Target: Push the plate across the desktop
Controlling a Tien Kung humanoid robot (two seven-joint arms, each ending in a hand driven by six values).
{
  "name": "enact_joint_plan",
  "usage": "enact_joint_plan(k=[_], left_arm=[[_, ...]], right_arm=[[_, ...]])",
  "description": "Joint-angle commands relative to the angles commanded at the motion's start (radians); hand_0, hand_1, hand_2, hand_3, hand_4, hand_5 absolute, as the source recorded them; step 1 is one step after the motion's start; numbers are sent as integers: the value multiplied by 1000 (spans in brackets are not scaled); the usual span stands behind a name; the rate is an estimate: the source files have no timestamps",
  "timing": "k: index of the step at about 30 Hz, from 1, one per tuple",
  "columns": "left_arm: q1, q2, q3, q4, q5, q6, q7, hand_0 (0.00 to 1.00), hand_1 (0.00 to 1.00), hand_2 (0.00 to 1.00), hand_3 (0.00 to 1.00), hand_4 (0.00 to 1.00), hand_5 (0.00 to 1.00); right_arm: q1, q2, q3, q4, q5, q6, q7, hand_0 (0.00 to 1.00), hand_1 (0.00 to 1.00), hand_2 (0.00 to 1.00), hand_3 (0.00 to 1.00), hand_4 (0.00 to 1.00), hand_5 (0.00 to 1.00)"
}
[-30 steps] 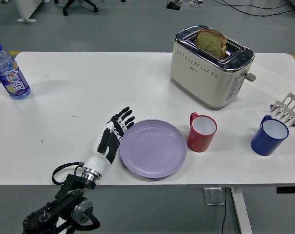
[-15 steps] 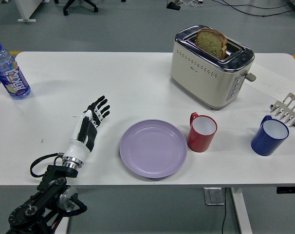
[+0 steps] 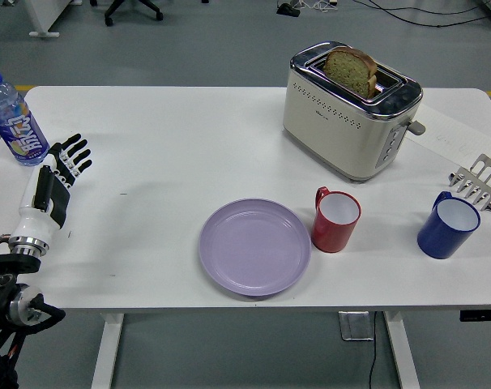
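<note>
Plate (image 3: pixel 255 246) lies near the bench's (image 3: pixel 189 154) front edge, just left of the red mug (image 3: pixel 336 219); left hand (image 3: pixel 54 180), fingers spread and empty, well apart; push apparently complete.

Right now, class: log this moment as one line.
left hand: open, clear of plate | round lilac plate: beside red mug | right hand: unseen

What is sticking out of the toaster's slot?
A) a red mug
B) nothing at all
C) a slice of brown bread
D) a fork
C: a slice of brown bread stands up out of the cream toaster at the table's far side.
</note>
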Motion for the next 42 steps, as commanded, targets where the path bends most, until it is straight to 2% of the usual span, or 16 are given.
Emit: enact_joint_plan(k=[6,11,20,27,42], left_arm=[[29,36,-89,-12,5,-34,32,813,807,818,794,469,998],[47,35,-164,-18,20,-54,53,813,807,818,794,469,998],[83,37,-243,-28,30,-69,83,812,808,818,784,472,998],[97,37,-284,-32,33,-70,82,811,806,815,783,472,998],[107,35,-302,-36,36,-71,75,810,805,811,780,487,998]], right_arm=[[-4,1,0,0,6,-1,0,604,544,636,623,138,357],[-5,3,1,0,6,-1,-1,604,544,636,623,138,357],[-1,2,3,0,4,-2,-3,604,544,635,623,139,357],[13,-1,13,0,-4,-4,-3,604,544,638,623,138,356],[23,-12,20,0,-13,-4,-2,604,544,637,622,139,355]])
